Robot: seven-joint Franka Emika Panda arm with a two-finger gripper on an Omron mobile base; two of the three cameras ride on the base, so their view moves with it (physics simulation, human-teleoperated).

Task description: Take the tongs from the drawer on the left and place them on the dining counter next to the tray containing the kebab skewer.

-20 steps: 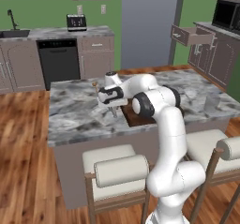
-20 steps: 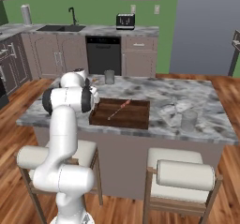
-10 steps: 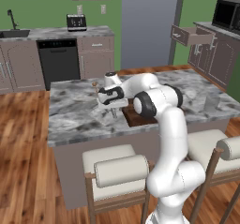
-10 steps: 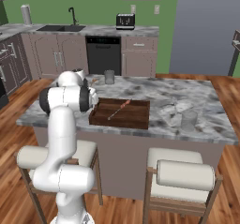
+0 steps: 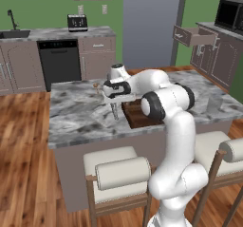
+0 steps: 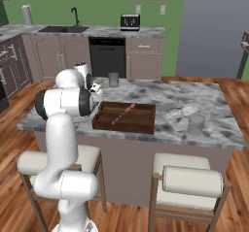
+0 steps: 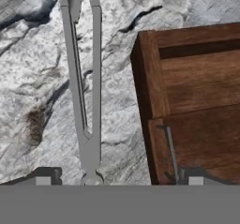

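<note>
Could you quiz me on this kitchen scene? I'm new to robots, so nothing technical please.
1. True or false: the tongs lie inside the tray.
2. What is the gripper holding? A) the tongs B) a skewer C) nothing
3. Fill in: the tongs rest on the dining counter, ____ the tray.

Key:
1. False; they lie on the marble.
2. C; its fingers stand spread apart either side of the tongs' joined end.
3. beside

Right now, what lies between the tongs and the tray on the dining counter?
Nothing: in the hand view, only bare marble of the dining counter separates the tongs from the tray.
</note>
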